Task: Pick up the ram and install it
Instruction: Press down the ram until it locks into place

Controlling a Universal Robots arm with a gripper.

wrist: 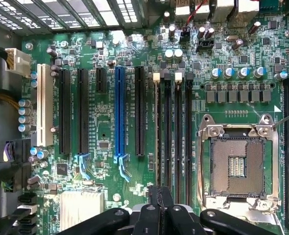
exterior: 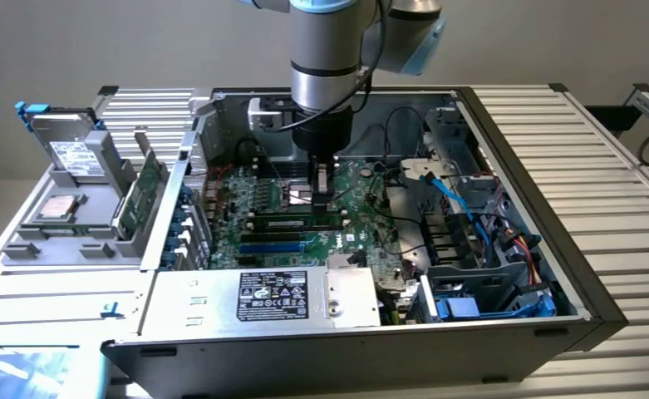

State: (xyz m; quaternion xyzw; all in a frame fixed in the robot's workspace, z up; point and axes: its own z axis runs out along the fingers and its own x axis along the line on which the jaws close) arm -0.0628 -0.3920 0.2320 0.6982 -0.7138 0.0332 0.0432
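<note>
One open computer case (exterior: 523,141) lies on the table (exterior: 623,166), and the motherboard (wrist: 105,117) is exposed inside it. The ram (wrist: 156,132) stands on edge in the first memory slot, beside three empty black ones. The gripper (wrist: 156,208) rests over one end of it with the fingers (wrist: 147,215) pressed together. I judge this to be the seating step, which calls for straight, even pressure.
</note>
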